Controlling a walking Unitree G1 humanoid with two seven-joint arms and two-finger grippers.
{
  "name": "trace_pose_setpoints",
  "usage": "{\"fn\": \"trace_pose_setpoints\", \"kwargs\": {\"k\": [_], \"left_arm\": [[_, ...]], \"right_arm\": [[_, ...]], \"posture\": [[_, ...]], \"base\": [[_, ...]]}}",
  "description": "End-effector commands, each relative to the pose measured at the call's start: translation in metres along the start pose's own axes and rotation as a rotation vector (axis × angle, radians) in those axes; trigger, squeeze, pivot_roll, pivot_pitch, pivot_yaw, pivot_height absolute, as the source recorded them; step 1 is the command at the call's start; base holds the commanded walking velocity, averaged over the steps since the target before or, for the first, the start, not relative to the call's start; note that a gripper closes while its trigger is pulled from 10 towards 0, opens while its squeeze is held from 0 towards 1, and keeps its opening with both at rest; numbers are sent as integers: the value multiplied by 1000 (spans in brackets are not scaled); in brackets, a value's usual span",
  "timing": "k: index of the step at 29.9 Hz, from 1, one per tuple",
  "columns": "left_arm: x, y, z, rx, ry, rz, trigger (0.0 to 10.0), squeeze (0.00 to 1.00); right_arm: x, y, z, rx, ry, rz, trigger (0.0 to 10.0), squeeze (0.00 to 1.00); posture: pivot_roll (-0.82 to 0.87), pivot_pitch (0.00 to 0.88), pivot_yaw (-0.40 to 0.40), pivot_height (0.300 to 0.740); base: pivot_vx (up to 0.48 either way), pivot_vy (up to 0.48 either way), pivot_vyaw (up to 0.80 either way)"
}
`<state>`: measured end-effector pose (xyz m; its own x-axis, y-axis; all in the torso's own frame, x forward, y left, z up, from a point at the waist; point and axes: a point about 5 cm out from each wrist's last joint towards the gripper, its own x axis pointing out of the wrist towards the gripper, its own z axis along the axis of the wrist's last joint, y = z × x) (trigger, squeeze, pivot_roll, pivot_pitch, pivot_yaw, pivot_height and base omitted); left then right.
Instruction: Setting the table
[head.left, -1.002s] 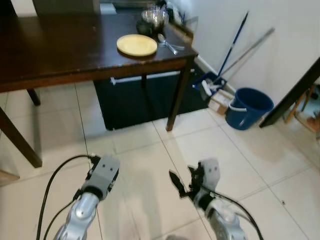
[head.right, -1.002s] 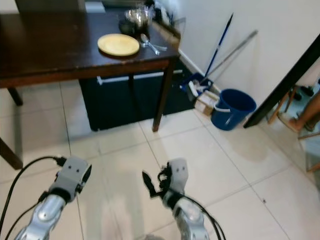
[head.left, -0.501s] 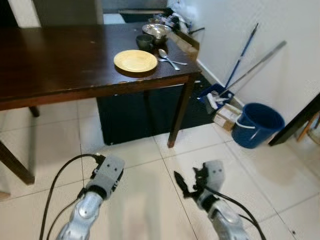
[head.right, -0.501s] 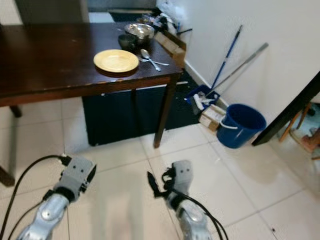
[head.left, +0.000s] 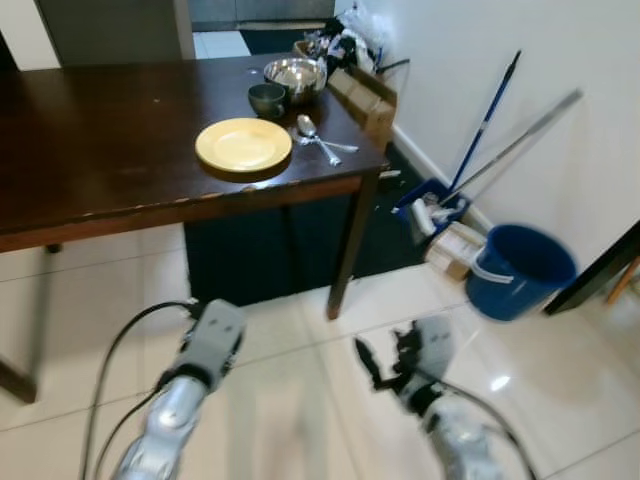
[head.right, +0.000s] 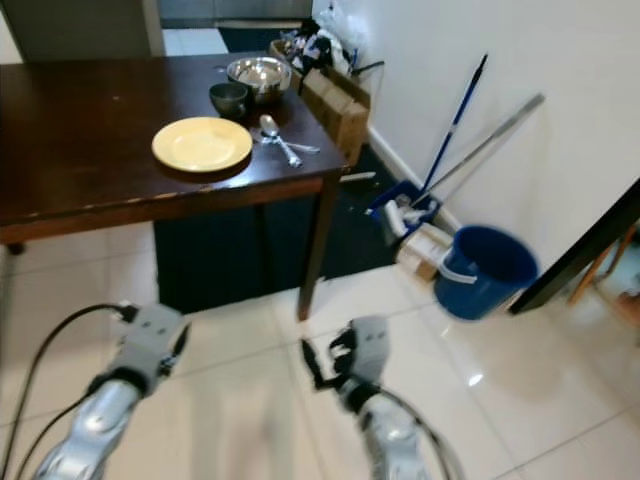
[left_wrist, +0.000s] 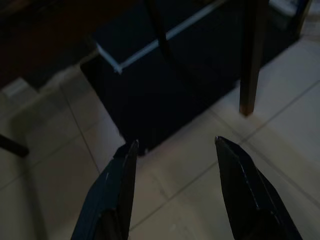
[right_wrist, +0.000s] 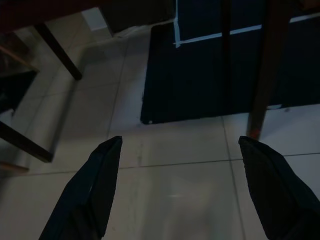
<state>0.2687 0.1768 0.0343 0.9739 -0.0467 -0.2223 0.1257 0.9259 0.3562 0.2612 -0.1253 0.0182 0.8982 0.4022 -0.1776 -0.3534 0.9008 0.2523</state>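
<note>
Blue bucket (head.left: 520, 270) on tiled floor (head.left: 600, 370), mop (head.left: 470, 140) against wall (head.left: 470, 50)

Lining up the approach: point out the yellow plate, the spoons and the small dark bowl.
yellow plate (head.left: 244, 144), left eye view, its centre.
spoons (head.left: 316, 138), left eye view, the handles.
small dark bowl (head.left: 267, 99), left eye view, its rim.

On my dark wooden table (head.left: 100, 130) I count one yellow plate (head.left: 243, 145), one small dark bowl (head.left: 267, 98), one steel bowl (head.left: 294, 74) and two spoons (head.left: 318, 138). Against the wall I count one blue bucket (head.left: 520, 271) and two long handles (head.left: 500, 125). One black box (head.left: 270, 255) sits underneath.
</note>
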Motion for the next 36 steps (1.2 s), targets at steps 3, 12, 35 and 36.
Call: {"fn": "trace_pose_setpoints", "kwargs": {"k": [3,12,35,36], "left_arm": [[1,-5,0,-9,7,-10,10000,0],[2,-2,1,-17,6,13,10000,0],[-15,29,112,-108,-411,8,10000,0],[-12,31,112,-110,-400,27,10000,0]], "right_arm": [[-6,-9,-3,-9,15,-28,10000,0],[-6,-10,-4,-10,17,-31,10000,0],[-15,21,136,-344,-452,28,10000,0],[-14,23,135,-325,-445,37,10000,0]], "posture": [[-133,0,0,740],[-135,0,2,740],[-132,5,9,740],[-129,2,9,740]], "base": [[480,0,0],[480,0,0],[266,0,0],[266,0,0]]}}
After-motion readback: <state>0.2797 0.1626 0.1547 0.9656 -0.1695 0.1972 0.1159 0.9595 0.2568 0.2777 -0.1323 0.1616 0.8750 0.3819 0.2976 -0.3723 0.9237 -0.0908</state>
